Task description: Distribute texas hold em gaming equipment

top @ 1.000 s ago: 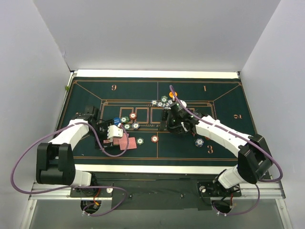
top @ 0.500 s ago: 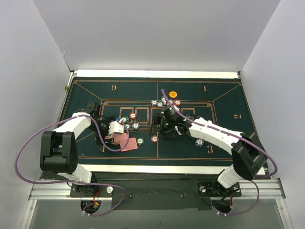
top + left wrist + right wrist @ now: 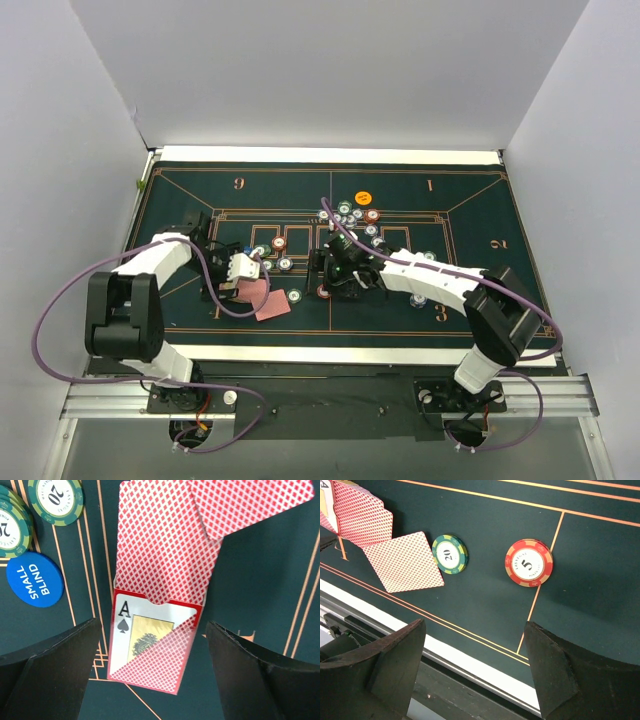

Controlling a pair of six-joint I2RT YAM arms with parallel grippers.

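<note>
The right arm has swung left across the mat [image 3: 180, 200] over the past second. The right gripper [image 3: 335, 280], which was beside the chip cluster [image 3: 352, 213] at the far centre, now hangs over the red chip [image 3: 529, 562]. The orange disc [image 3: 363, 197] that the arm half covered now shows whole. The right jaws stand wide apart with nothing between them. In the right wrist view the red chip lies flat on an orange line. A green 20 chip [image 3: 449, 554] lies to its left, just beside a single face-down card [image 3: 403, 561].

The left gripper [image 3: 243, 280] sits where it was half a second ago, at the near left of the mat. Its jaws are released and straddle a card box printed with an ace of spades [image 3: 145, 640] without touching it. A fan of red-backed cards [image 3: 160, 545] spreads out of the box's open end. The nearest card has slid slightly toward the near right since then. A blue disc [image 3: 34, 578] marked SMALL BLIND rests on the mat left of the fan, with green chips [image 3: 56, 500] just beyond it.
</note>
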